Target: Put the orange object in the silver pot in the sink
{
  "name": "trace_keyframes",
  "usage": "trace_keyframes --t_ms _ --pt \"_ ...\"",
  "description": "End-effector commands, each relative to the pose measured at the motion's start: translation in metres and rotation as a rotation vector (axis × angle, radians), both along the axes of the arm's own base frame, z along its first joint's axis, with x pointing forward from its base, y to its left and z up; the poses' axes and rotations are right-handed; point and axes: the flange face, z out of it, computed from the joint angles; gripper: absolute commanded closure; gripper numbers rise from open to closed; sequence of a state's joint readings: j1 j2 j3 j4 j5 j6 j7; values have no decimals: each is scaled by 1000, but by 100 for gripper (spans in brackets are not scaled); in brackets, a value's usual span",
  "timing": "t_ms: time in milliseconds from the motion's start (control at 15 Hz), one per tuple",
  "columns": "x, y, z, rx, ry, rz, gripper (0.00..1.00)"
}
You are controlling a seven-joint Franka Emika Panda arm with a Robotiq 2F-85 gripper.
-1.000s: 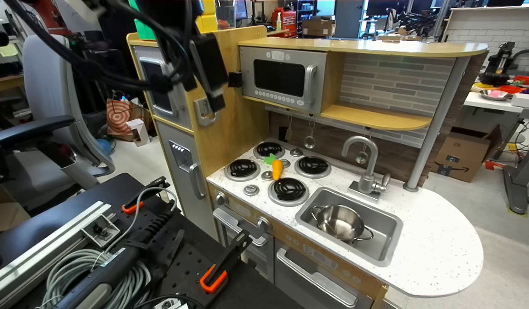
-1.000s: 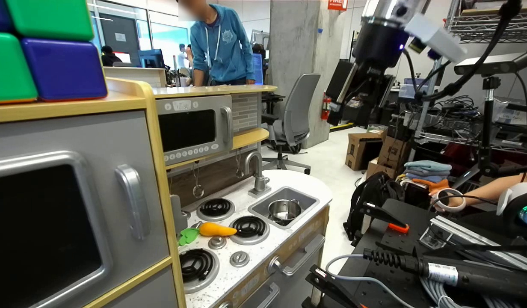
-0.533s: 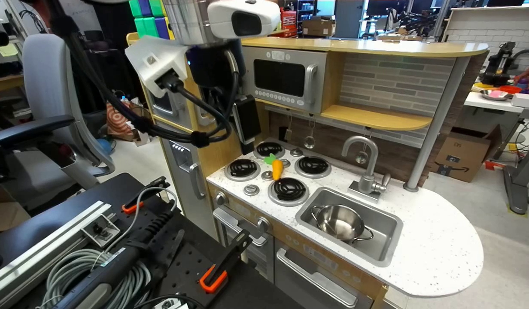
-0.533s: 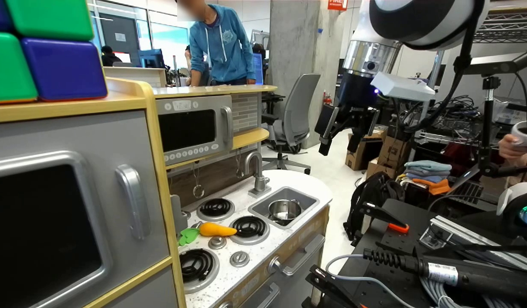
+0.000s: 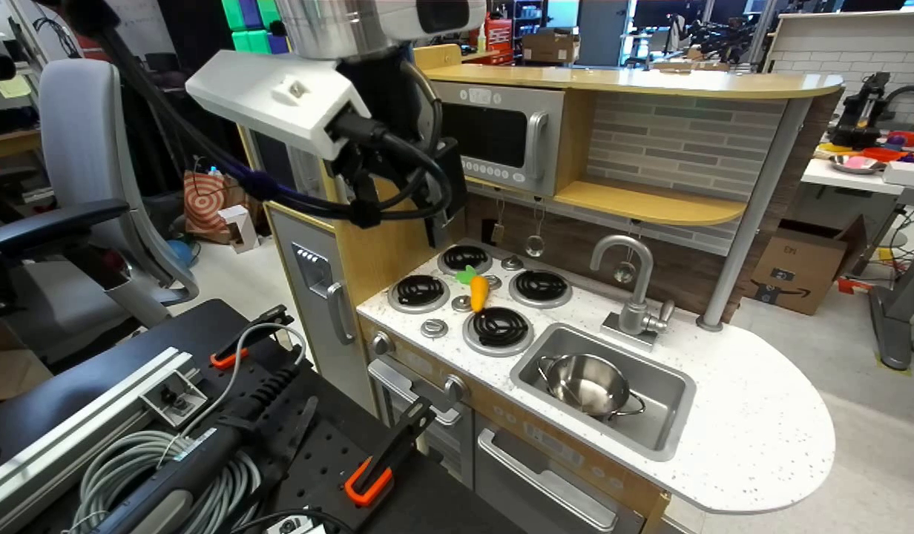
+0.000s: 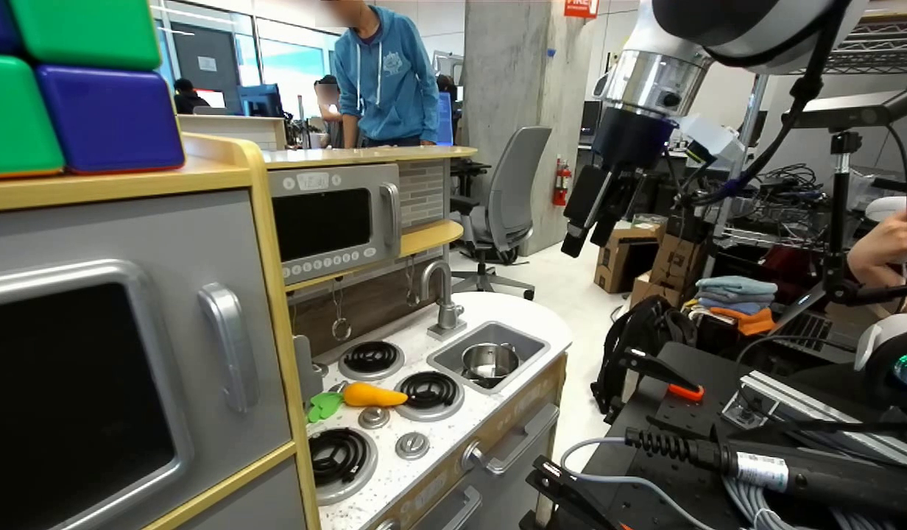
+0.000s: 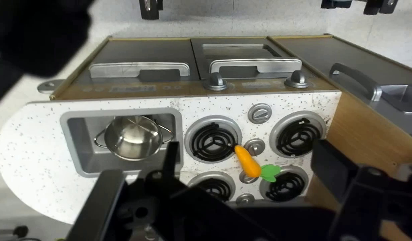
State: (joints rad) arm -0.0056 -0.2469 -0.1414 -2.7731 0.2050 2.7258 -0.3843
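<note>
The orange object is a toy carrot with green leaves. It lies among the stove burners in both exterior views (image 5: 479,294) (image 6: 375,394) and in the wrist view (image 7: 247,161), its tip by a burner. The silver pot (image 5: 592,382) sits upright inside the sink (image 5: 659,424); no contents show in it. The pot also shows in the wrist view (image 7: 133,137). My gripper (image 7: 246,147) is open and empty, high above the counter. In the wrist view the carrot appears between its spread fingers. In an exterior view the gripper (image 6: 587,243) hangs tilted in the air.
A faucet (image 5: 639,297) rises behind the sink. A toy microwave (image 5: 494,133) and a curved shelf (image 5: 650,200) overhang the counter's back. A tall wooden cabinet (image 6: 273,331) borders the stove. A black table (image 5: 279,460) with clamps and cables stands in front.
My gripper has come down and across toward the stove from the upper left in an exterior view, turning as it moved. The carrot and pot have not moved.
</note>
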Motion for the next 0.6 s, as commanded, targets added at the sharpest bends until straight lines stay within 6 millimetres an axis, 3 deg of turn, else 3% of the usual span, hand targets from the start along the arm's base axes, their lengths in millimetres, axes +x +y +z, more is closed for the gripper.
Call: trace_keyframes --t_ms 0,267,533 --pt "-5 -2 16 40 -66 181 0" --pt "-2 -3 6 71 -56 395 0" --pt "-6 0 0 83 -5 328 0"
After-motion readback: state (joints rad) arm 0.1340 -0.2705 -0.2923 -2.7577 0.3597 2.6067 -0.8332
